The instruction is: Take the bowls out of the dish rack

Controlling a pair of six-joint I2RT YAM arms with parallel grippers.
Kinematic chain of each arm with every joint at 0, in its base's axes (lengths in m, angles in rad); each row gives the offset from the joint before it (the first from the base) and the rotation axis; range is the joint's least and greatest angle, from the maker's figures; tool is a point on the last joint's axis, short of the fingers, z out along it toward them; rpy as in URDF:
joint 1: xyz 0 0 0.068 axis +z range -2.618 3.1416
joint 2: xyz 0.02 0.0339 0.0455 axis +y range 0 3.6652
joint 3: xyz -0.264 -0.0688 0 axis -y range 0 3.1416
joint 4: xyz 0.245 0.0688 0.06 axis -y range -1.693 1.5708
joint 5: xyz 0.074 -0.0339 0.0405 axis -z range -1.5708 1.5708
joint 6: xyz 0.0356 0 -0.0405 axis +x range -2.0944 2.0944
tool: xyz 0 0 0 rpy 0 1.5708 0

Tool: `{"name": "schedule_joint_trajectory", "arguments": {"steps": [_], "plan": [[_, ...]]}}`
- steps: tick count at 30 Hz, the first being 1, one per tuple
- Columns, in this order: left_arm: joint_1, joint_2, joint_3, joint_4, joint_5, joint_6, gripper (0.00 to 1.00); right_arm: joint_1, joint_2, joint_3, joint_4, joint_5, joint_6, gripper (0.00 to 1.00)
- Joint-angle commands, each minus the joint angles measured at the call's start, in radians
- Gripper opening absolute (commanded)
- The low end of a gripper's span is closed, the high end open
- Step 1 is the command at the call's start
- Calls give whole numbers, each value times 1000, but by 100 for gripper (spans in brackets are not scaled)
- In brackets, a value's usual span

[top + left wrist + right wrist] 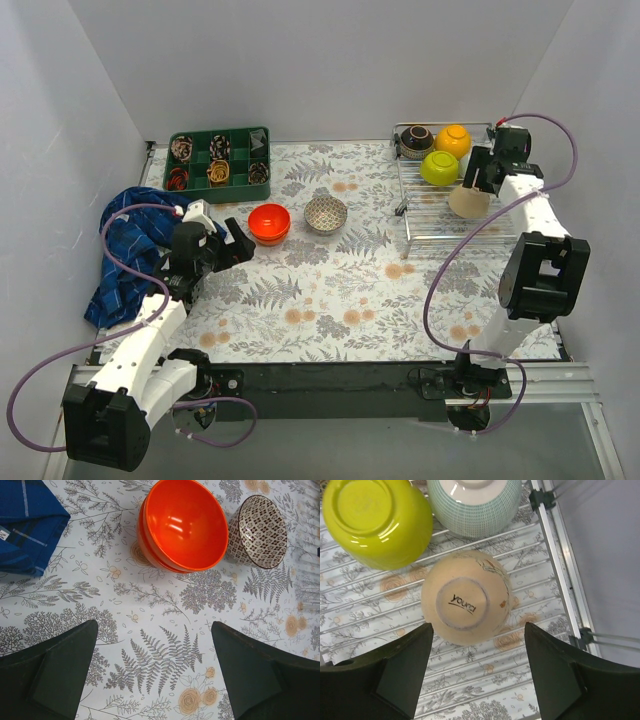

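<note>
Beige bowl (pixel 467 602) is seen upside down, foot ring up, on the dish rack (pixel 555 555). It sits directly ahead of the right gripper (pixel 477 635), centred btwn its spread fingers, w/ no contact seen. Being round, no grip axis is favoured. This arm is by far the nearer.

Lime green bowl (pixel 377 522) and pale mint bowl (pixel 475 505) are crowded just beside it and could be knocked.

Left gripper (pixel 155 650), also spread wide, is held over the tablecloth (pixel 160 605) near the stacked red-orange bowls (pixel 182 525) & white patterned bowl (pixel 260 530), well apart from the rack.
</note>
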Motion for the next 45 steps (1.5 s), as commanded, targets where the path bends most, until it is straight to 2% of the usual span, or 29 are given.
{"name": "schedule_joint_trajectory", "arguments": {"steps": [1, 7, 17, 19, 24, 30, 34, 45], "plan": [[-3, -1, -6, 22, 5, 22, 98, -29, 39, 56, 48, -121, 30, 82], [-8, -10, -14, 24, 5, 23, 98, -66, 62, 35, 51, -200, 62, 82], [-9, -31, 3, -33, 29, -10, 98, -66, 95, -25, 76, -465, 69, 76], [-9, -45, 29, -64, 41, -38, 98, -66, 73, -39, 76, -468, 68, 76], [-12, -47, 104, -153, 75, -99, 98, -90, -19, -83, 103, -355, 122, 79], [-26, -2, 202, -174, 84, -89, 98, -150, 1, -118, 145, -420, 251, 83], [-38, 27, 251, -185, 86, -76, 98, -162, 21, -144, 197, -437, 378, 90], [-46, 82, 311, -187, 106, -90, 98, -207, 110, -178, 286, -540, 492, 91]]}}
